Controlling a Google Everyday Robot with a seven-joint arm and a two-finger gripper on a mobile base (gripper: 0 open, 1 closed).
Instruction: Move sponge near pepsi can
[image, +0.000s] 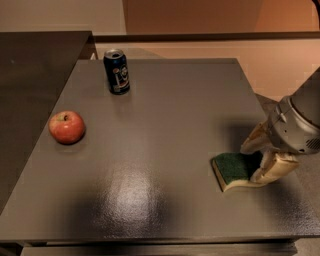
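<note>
Grey tabletop (165, 115) carries the sponge (232, 168) at its front right, the gripper (258, 162) set over the sponge's right end, whether grasping it I cannot tell, with the pepsi can (116, 71) upright well apart at far left.

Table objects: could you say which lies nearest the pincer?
The green sponge, at the pincer on the right of the table; the apple and pepsi can sit far left.

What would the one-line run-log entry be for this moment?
sponge: on table, near-right | gripper: at sponge's right end | pepsi can: upright, far-left | apple: left side | status: sponge not yet near pepsi can
</note>
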